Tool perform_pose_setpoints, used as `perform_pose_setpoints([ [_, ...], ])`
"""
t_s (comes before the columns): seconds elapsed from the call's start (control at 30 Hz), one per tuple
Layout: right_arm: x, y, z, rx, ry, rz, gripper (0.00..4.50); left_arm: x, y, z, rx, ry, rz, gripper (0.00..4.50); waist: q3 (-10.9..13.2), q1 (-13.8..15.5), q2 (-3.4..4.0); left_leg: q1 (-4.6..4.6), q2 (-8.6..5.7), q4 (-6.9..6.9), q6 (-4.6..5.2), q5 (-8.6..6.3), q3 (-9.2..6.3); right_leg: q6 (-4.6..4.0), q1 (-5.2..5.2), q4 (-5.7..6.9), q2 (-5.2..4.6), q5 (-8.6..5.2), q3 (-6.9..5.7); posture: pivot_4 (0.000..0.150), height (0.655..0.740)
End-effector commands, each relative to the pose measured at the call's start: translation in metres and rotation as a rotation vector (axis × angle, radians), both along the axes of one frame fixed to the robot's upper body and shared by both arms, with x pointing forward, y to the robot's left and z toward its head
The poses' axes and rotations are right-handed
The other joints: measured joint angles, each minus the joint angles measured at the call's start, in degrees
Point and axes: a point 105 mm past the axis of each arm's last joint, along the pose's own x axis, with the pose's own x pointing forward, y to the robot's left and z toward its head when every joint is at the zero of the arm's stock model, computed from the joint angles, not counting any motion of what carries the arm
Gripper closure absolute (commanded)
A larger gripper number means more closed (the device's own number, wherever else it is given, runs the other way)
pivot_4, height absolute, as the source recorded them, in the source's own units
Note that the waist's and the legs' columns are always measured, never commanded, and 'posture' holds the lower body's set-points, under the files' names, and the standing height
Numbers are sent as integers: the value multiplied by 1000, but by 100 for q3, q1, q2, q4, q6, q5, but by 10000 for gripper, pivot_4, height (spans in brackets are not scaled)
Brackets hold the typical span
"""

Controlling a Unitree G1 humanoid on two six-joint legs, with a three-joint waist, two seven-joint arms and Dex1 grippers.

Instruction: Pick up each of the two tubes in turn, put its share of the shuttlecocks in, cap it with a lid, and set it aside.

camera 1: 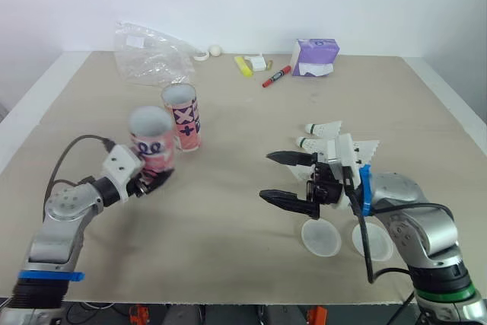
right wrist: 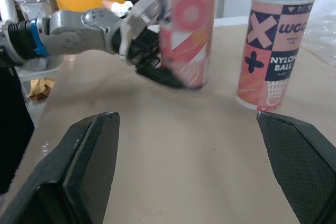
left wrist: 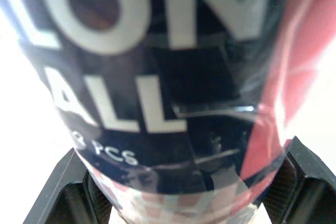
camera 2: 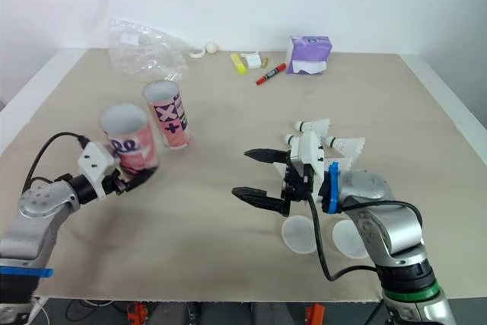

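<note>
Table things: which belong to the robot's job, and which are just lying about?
Job: held tube, standing tube, shuttlecocks, two lids.
Lying about: plastic bag, purple packet, red marker, yellow highlighter.

In the left end effector [right wrist: 164, 71] one tube [right wrist: 188, 27], other tube [right wrist: 273, 51] upright nearby

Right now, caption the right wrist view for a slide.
Left end effector grips one pink tube; second tube stands free on the table, framed by the open right end effector.
</note>
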Motion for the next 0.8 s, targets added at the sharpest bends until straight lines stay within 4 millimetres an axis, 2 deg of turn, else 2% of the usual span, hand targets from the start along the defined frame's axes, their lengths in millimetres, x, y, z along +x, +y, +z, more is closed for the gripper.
perform_pose_setpoints([
  [0.03,-12,-4,10,-6,-54,28,0,-17,-33,7,70,45,-230,12156,0,1,0,0,1,0,0,0,-1,0,0,0,2,0,-1,1500,7400],
  [0.1,-18,-11,7,-42,-57,20,0,-23,-51,7,149,98,-364,12156,3,26,-4,-1,1,0,1,1,-3,0,0,2,4,0,-2,1500,7400],
  [0.3,-27,-34,-4,-80,-26,-58,0,-20,-75,14,382,196,-556,12156,6,-2,-10,-7,1,0,3,1,-4,21,1,3,10,1,-1,1500,7400],
  [0.53,-27,-40,-8,-62,-25,-135,0,-14,-87,18,528,276,-559,12156,7,-36,-9,-5,3,-2,9,-3,-2,27,-3,6,13,-4,3,1500,7400],
  [0.8,-27,-37,-10,-47,-22,-152,0,-6,-99,4,631,231,-504,12156,8,-5,-10,-7,1,-1,9,-3,-6,30,0,7,12,-5,3,1500,7400],
])
